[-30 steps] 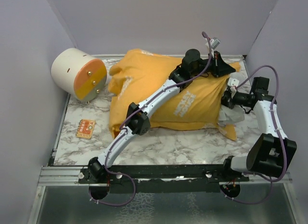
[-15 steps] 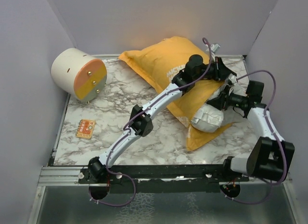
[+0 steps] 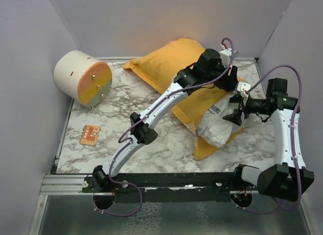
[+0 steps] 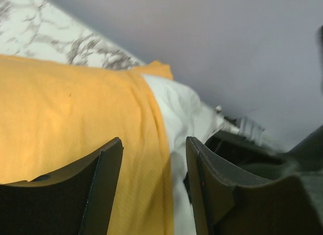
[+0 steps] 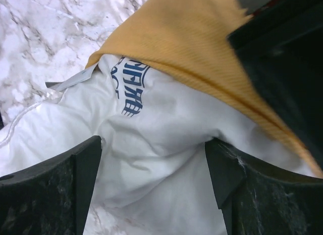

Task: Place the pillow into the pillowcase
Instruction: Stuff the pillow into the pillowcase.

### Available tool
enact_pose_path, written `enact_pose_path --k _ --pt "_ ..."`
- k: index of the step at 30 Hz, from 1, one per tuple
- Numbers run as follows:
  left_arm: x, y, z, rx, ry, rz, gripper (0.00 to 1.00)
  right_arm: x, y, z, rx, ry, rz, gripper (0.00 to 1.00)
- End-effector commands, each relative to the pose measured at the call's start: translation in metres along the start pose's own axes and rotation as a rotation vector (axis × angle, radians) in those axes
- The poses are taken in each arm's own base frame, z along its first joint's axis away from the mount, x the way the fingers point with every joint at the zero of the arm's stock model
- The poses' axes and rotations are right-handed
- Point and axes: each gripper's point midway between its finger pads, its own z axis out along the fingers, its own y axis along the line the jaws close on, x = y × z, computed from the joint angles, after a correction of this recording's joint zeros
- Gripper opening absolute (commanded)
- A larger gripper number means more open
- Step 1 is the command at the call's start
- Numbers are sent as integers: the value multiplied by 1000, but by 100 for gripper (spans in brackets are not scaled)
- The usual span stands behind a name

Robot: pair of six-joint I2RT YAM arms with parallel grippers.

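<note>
The orange-yellow pillowcase [image 3: 169, 68] lies slanted from the back wall toward the right front, with most of the pillow inside. The pillow's white end [image 3: 216, 126] bulges out of the case's mouth on the right. My left gripper [image 3: 233, 82] hovers over that mouth. In the left wrist view it [image 4: 154, 161] is open above the pillowcase [image 4: 65, 113] hem and the white pillow [image 4: 179, 106]. My right gripper [image 3: 235, 112] sits just over the bulge. Its wrist view shows it [image 5: 154, 159] open wide over the pillow [image 5: 151, 129], which carries blue print, with the pillowcase [image 5: 192, 43] edge behind.
A cream-and-orange cylinder [image 3: 83, 78] lies at the back left. A small orange card [image 3: 90, 134] rests on the marble table [image 3: 126, 108] near the left front. Walls close in on the left, back and right. My left arm stretches diagonally across the middle.
Both grippers have gone from shut to open. The pillowcase with the pillow swung from lying across the middle to a slant at the back right, and more white pillow shows.
</note>
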Motion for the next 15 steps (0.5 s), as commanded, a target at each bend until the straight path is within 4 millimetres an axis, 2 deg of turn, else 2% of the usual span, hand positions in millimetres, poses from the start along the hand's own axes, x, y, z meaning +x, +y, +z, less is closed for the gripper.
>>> enact_pose_path --k 1,4,9,11,15 --pt "-5 -12 -51 -170 85 184 56 -14 2 -19 27 66 -152 84" --pt "-19 -20 -78 -267 78 263 56 -18 5 -23 16 85 -166 84" --pt "-22 -22 -109 -409 106 338 59 -28 11 -32 11 100 -193 84" --pt "-25 -23 -118 -443 106 347 59 -31 13 -34 21 99 -218 86" --pt "-46 -30 -141 -484 56 373 59 -38 19 -36 28 79 -235 89"
